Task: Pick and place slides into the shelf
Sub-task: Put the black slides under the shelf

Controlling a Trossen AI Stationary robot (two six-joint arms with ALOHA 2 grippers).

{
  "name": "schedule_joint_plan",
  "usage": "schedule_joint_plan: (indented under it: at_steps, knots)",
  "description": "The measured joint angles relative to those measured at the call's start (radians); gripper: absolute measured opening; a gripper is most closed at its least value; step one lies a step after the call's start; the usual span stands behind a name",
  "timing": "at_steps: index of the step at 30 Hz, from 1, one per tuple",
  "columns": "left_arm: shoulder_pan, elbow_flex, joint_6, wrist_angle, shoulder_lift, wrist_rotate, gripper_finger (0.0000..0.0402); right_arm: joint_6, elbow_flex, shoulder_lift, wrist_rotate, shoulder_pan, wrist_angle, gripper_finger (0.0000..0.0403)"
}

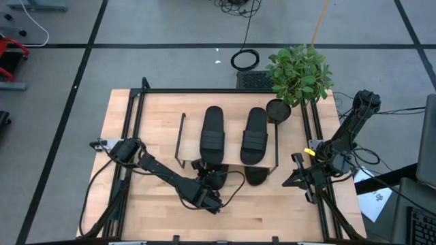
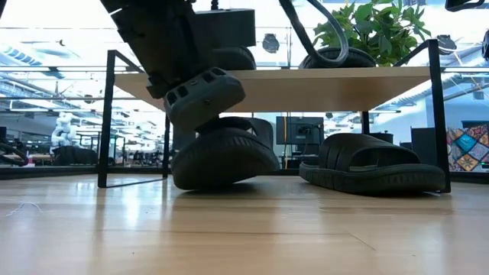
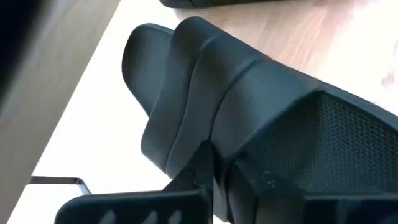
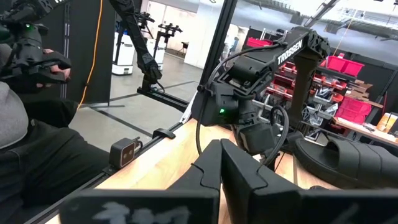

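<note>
In the lower middle of the high view the left pincer (image 1: 210, 192) pinches a black slide (image 2: 223, 156), tilted at the shelf (image 2: 321, 84) mouth, toe on the tabletop (image 2: 244, 229). It looks light, rubbery and springy, best gripped at the sole edge or strap; the right pincer (image 1: 294, 178) waits pressed together at right

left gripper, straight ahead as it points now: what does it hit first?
Left gripper is clamped on a black slide sandal; ahead lies the space under the light wood shelf, which looks free, though depth is unclear.
</note>
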Motion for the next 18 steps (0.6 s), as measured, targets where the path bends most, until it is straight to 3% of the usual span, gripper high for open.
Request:
schedule_joint_plan:
  at_steps: [18]
  knots:
    - [-0.011,0.000,0.048,0.046,0.002,0.078,0.0142,0.024,0.000,0.000,-0.001,0.000,0.000,0.0000]
